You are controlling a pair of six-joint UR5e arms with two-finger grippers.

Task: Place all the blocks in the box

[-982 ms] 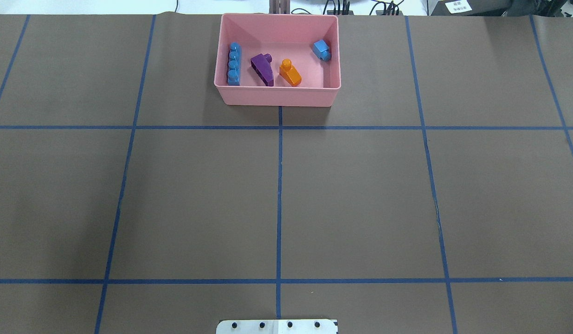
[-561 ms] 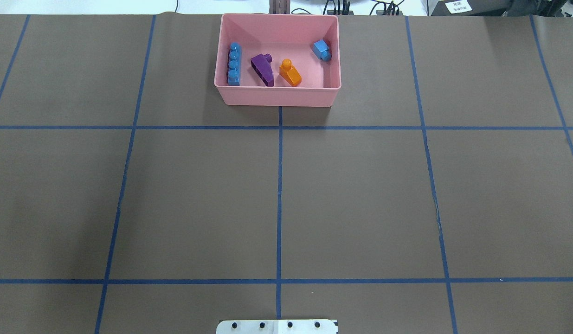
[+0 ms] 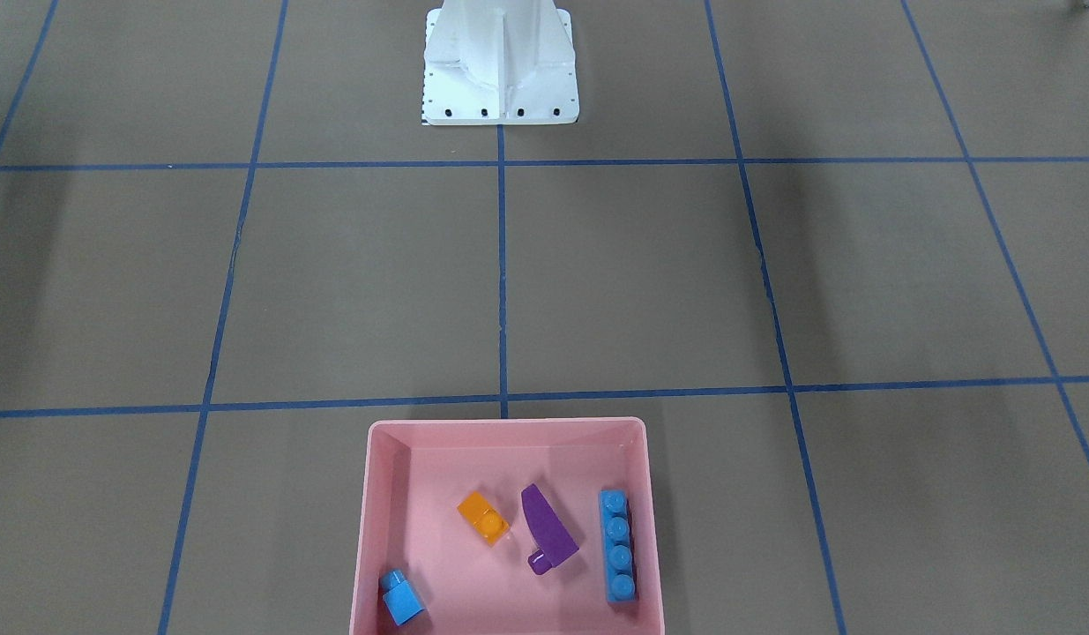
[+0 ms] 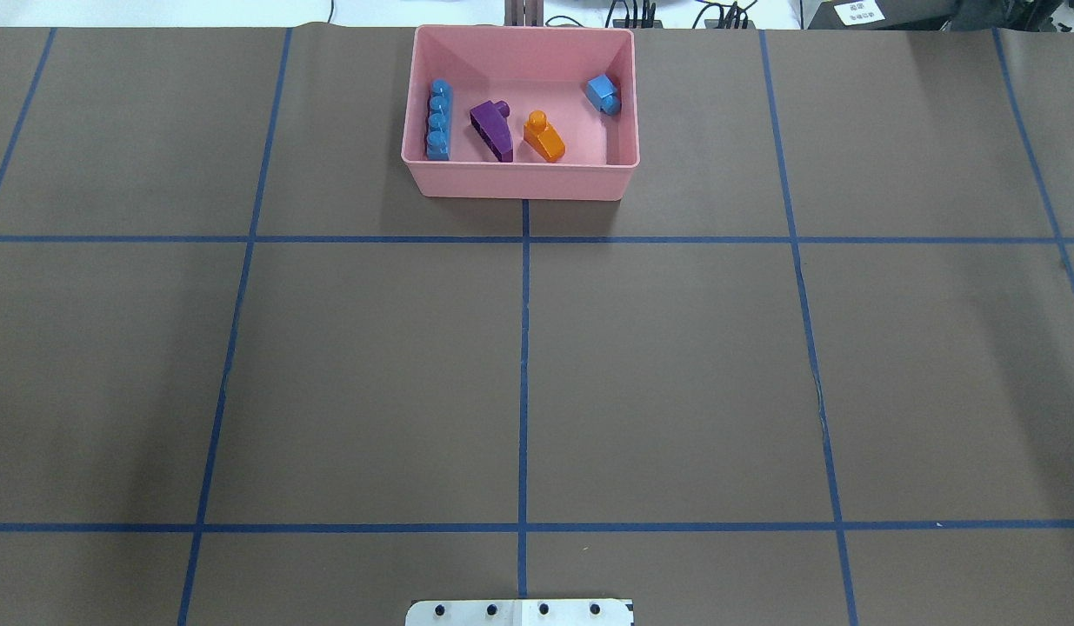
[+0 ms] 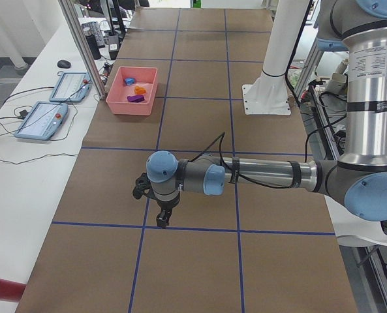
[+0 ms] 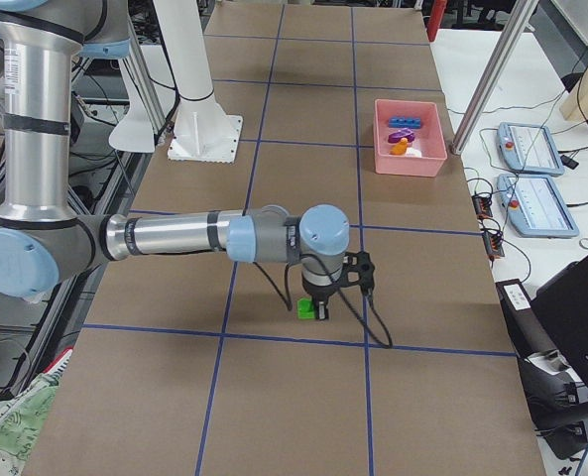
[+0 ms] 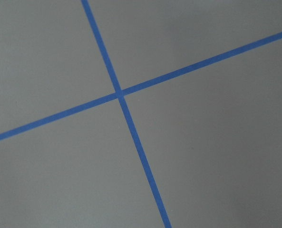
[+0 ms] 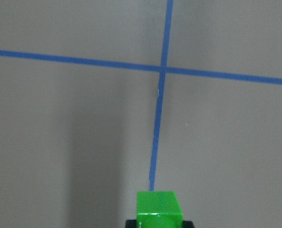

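My right hand [image 6: 313, 309] is clamped on the green two-stud brick [image 8: 159, 208], well apart from the pink box [image 4: 519, 181]. The box holds the long blue brick [image 4: 437, 120], purple wedge [image 4: 491, 130], orange brick [image 4: 543, 137] and small blue brick [image 4: 603, 92]. I cannot tell how my left hand [image 5: 162, 218] is set.

Left arm [image 5: 265, 175] reaches level from the right edge across the near table [image 5: 200, 267]. Its pincer [image 5: 162, 222] points down, just above a blue tape line [image 5: 258, 232]; I cannot tell how its jaws are set. Pink box [image 5: 129, 108] sits far left, holding an orange block [image 5: 140, 89], purple block [image 5: 136, 99] and blue block [image 5: 128, 81]. White base [image 5: 267, 99] stands far right. 2 tablets [image 5: 42, 121] lie on the left bench [image 5: 10, 195].
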